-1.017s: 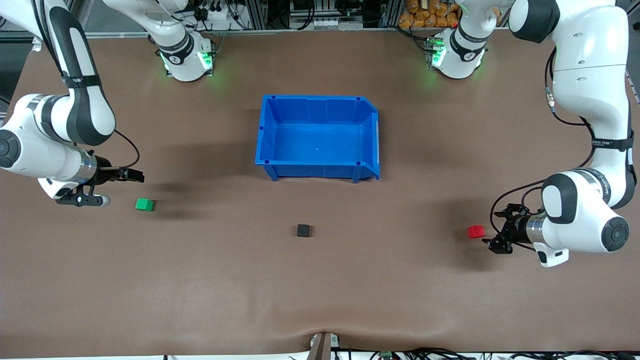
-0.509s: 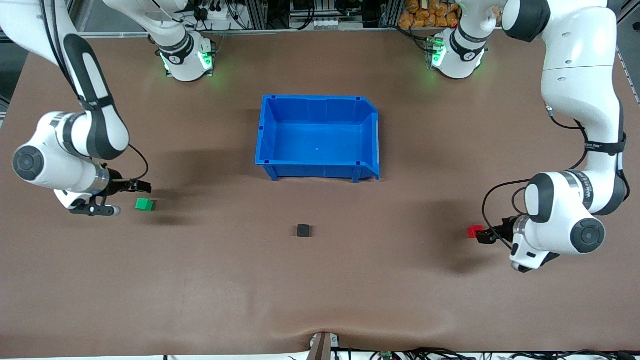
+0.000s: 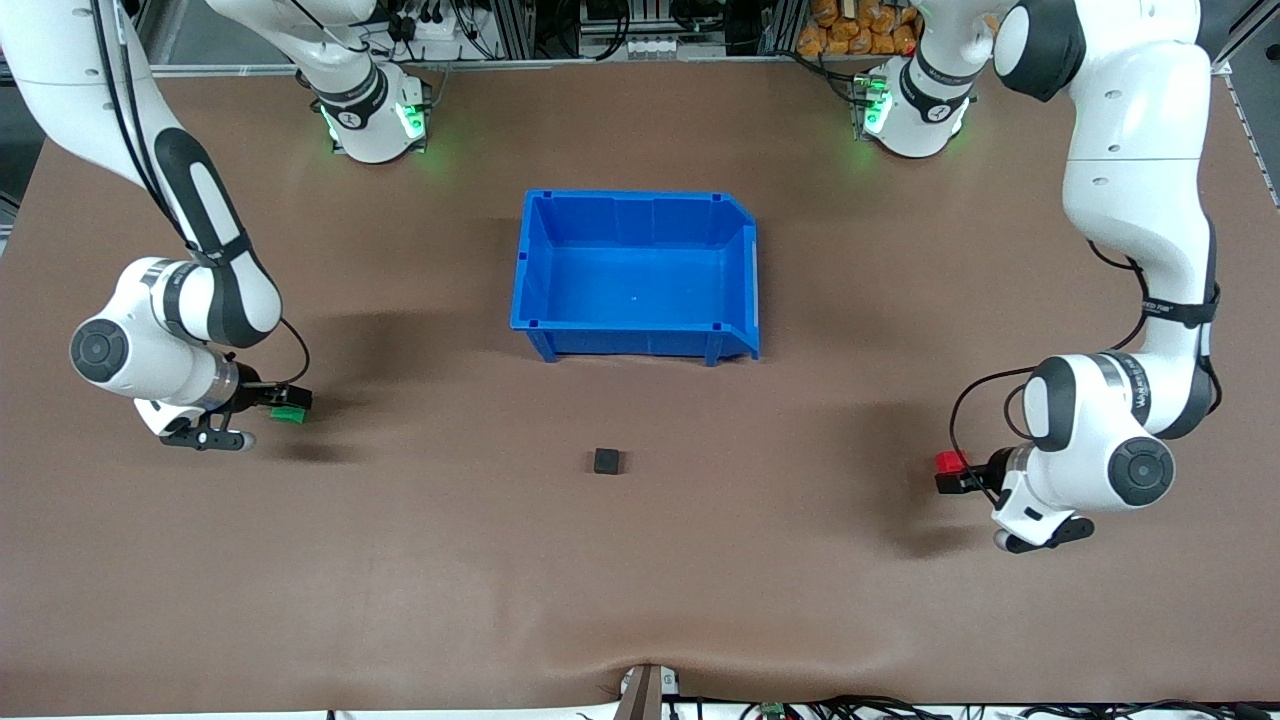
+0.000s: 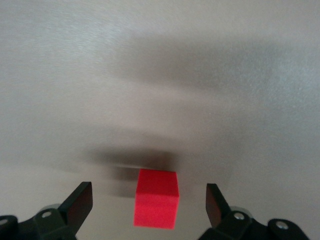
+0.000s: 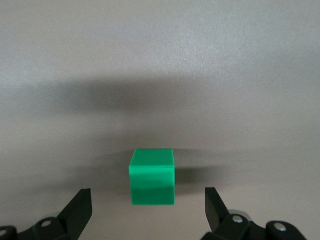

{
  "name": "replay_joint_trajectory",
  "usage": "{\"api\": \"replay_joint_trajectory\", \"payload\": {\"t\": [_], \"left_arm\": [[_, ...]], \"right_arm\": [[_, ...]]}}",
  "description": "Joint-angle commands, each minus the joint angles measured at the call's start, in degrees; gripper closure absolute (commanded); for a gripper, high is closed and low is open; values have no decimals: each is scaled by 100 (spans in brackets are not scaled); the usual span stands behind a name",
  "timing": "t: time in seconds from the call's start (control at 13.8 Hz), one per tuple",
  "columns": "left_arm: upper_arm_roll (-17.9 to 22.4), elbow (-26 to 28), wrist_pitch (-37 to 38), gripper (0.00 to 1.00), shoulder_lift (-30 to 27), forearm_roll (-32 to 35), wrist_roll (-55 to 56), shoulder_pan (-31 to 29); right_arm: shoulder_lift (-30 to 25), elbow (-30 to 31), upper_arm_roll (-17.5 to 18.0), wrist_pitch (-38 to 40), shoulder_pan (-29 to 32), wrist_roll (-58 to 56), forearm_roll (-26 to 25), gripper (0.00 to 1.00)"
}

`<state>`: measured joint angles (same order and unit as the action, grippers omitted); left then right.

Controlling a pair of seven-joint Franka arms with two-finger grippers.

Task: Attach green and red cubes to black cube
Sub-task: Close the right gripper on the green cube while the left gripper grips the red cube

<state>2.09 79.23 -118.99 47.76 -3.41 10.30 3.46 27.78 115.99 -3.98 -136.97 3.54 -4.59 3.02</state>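
The green cube (image 3: 290,413) sits on the table at the right arm's end; my right gripper (image 3: 283,403) is low at it and open, and the green cube (image 5: 152,183) lies just ahead of the gap between the two fingers. The red cube (image 3: 948,461) rests at the left arm's end, where my open left gripper (image 3: 958,477) is still above it. In the left wrist view the red cube (image 4: 157,204) sits between the spread fingertips. The black cube (image 3: 606,460) lies alone mid-table, nearer the front camera than the bin.
A blue bin (image 3: 532,262) stands mid-table, farther from the front camera than the black cube and with nothing in it. The brown mat (image 3: 640,560) lies flat.
Both arms have swung inward and down: the right gripper has come up to the green cube, the left gripper has come over the red cube. No cube has moved.
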Motion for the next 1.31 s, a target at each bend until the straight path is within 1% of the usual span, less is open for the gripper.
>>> {"api": "replay_joint_trajectory", "payload": {"t": [0.0, 0.15, 0.22, 0.29, 0.44, 0.51, 0.58, 0.65, 0.73, 0.8, 0.87, 0.94, 1.09, 1.16, 1.24], "left_arm": [[2, -12, -45, 0, 93, 33, -160, 23], [2, 5, -45, 0, 102, 42, -221, -3], [2, 49, -45, 10, 111, 42, -291, -3], [2, 58, -45, 18, 111, 42, -318, 14], [-7, 58, -45, 30, 111, 33, -318, 14], [-33, 58, -45, 32, 111, -1, -318, 6], [-33, 58, -45, 32, 111, -97, -309, 6], [-42, 58, -45, 32, 111, -159, -309, 6], [-34, 58, -36, 33, 102, -238, -300, 14], [-33, 58, -28, 37, 102, -283, -292, 23], [-42, 67, -19, 44, 102, -283, -300, 15], [-42, 67, -1, 57, 102, -283, -309, 23], [-42, 58, 7, 68, 102, -283, -405, -12], [-42, 58, 8, 77, 102, -283, -458, -12], [-42, 67, 8, 84, 102, -292, -450, -12]], "right_arm": [[175, -129, 55, -57, 77, -77, 14, 0], [228, -172, 55, -75, 77, -77, 14, 0], [263, -190, 55, -84, 85, -77, 14, 0], [298, -216, 63, -84, 85, -77, 14, 0], [359, -243, 55, -101, 85, -77, 23, 0], [368, -252, 55, -110, 85, -77, 23, 0], [377, -252, 55, -102, 94, -77, 23, 0], [368, -252, 55, -101, 103, -77, 23, 28], [377, -252, 63, -101, 103, -77, 23, 67], [377, -252, 64, -93, 103, -77, 23, 97], [377, -252, 55, -84, 103, -77, 23, 100], [368, -252, 63, -84, 94, -77, 23, 100], [368, -252, 64, -75, 94, -77, 23, 100], [368, -252, 55, -75, 86, -77, 23, 100], [368, -252, 63, -66, 85, -86, 23, 100]]}}
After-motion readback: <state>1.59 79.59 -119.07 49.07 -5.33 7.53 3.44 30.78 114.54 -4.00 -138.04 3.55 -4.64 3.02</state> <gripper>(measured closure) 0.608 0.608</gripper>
